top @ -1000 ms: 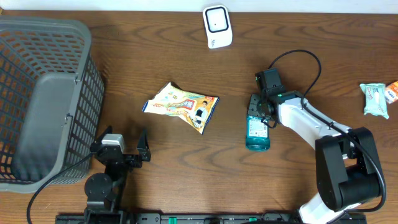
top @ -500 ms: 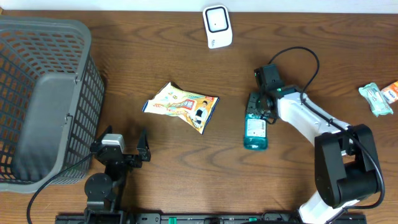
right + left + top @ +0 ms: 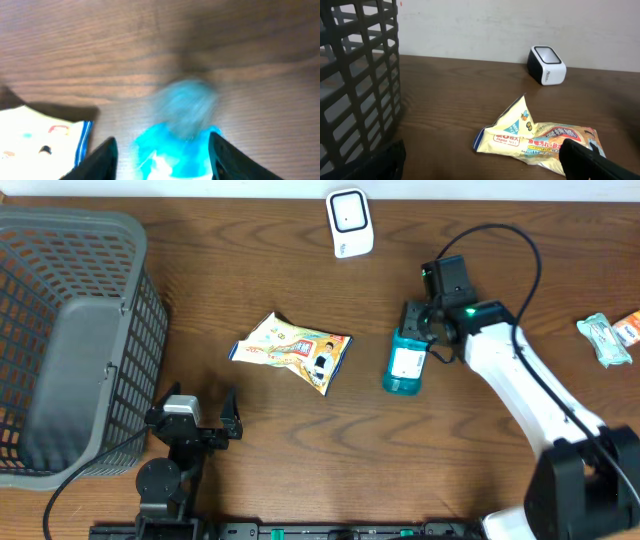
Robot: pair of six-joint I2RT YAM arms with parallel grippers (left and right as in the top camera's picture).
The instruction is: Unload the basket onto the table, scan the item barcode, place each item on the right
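Note:
The item is a blue bottle (image 3: 403,370) with a white label. My right gripper (image 3: 414,340) is shut on its upper end and holds it right of the table's middle. In the right wrist view the bottle (image 3: 180,127) is a blurred blue shape between the dark fingers (image 3: 227,155) of the right gripper (image 3: 165,157). The white scanner (image 3: 350,222) stands at the far edge, up and left of the bottle. My left gripper (image 3: 193,418) rests open near the front left, with nothing between its fingers (image 3: 590,160). The scanner (image 3: 547,65) also shows in the left wrist view.
A yellow snack bag (image 3: 293,350) lies flat at the centre, just left of the bottle, and shows as the snack bag (image 3: 540,137) ahead of the left gripper. A grey mesh basket (image 3: 140,310) fills the left side. A green packet (image 3: 603,338) lies at the right edge.
The right gripper has carried the blue bottle up the table and slightly left, towards the scanner. The left arm has not moved.

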